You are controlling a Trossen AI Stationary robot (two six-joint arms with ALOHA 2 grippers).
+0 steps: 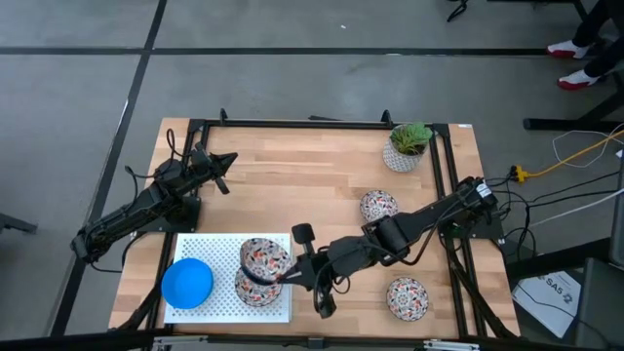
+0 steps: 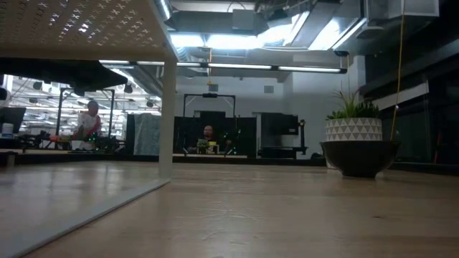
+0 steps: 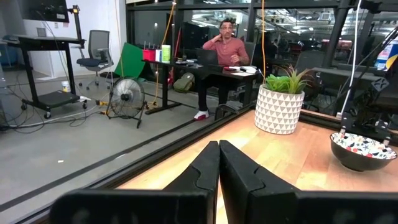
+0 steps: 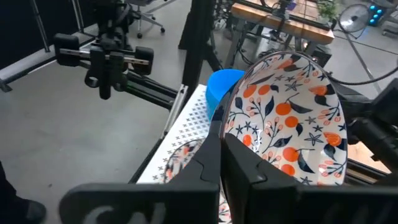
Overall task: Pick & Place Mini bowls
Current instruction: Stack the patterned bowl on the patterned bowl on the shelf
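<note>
My right gripper (image 1: 285,277) (image 4: 222,140) reaches from the table's right over a white perforated board (image 1: 219,249) and is shut on a white floral mini bowl (image 1: 263,257) (image 4: 283,118). A second floral bowl (image 1: 253,291) (image 4: 179,159) sits on the board just below it. A bright blue bowl (image 1: 187,283) (image 4: 219,87) stands on the board's left part. Two more floral bowls (image 1: 378,206) (image 1: 408,298) rest upright on the wood. My left gripper (image 1: 224,162) (image 3: 219,163) waits shut near the table's far left, touching nothing. My right gripper pinches the floral bowl's rim (image 4: 229,124), one finger (image 4: 208,163) on the outer wall and the other (image 4: 249,167) inside the bowl. It comes nearly level from the table's right. The bowl is tipped on edge with its inside facing the wrist camera, over the board.
A white pot with a green plant (image 1: 408,146) (image 3: 280,107) (image 2: 354,129) stands at the far right corner. A black frame (image 1: 322,124) runs along the table's edges. Bare wood lies in the table's middle. People sit at desks in the room beyond.
</note>
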